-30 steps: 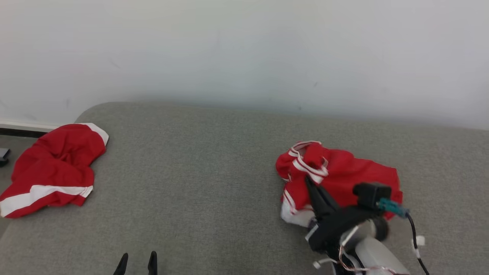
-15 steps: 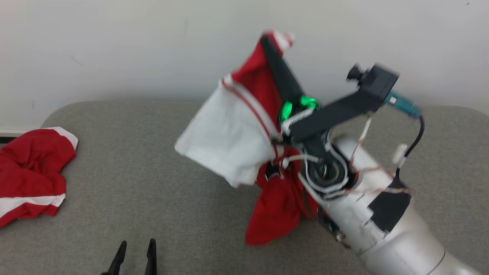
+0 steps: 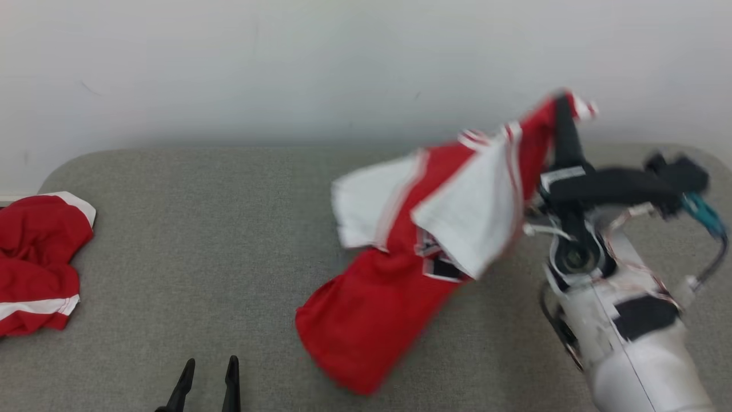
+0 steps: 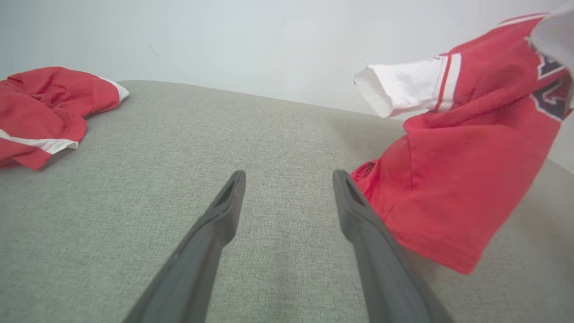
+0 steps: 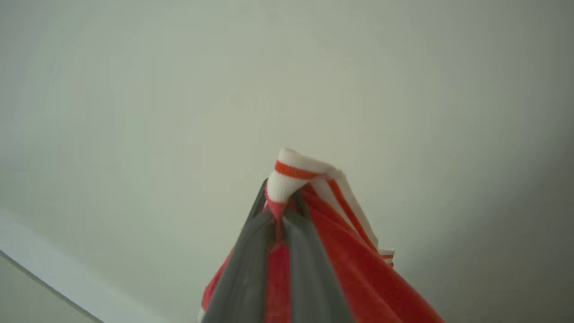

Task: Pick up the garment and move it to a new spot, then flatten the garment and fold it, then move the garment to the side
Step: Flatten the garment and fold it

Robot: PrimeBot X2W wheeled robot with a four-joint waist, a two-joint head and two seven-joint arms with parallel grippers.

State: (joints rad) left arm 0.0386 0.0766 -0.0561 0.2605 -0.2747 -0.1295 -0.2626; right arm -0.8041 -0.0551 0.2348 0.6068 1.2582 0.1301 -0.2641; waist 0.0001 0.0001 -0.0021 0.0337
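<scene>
The right gripper [image 3: 563, 106], pinched tight on a striped edge, holds the red-and-white jersey garment [image 3: 389, 297] hanging over the grey fabric-covered desk [image 3: 200, 240], while the left gripper [image 3: 209, 372] hovers spread and empty.

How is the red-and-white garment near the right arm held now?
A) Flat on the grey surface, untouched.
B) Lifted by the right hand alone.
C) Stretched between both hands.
B: the right hand is shut on the garment, while the left hand stands open, apart from it.

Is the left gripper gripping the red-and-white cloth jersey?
No, the left gripper stands open over the grey fabric cushion, the jersey hanging beside it.
</scene>
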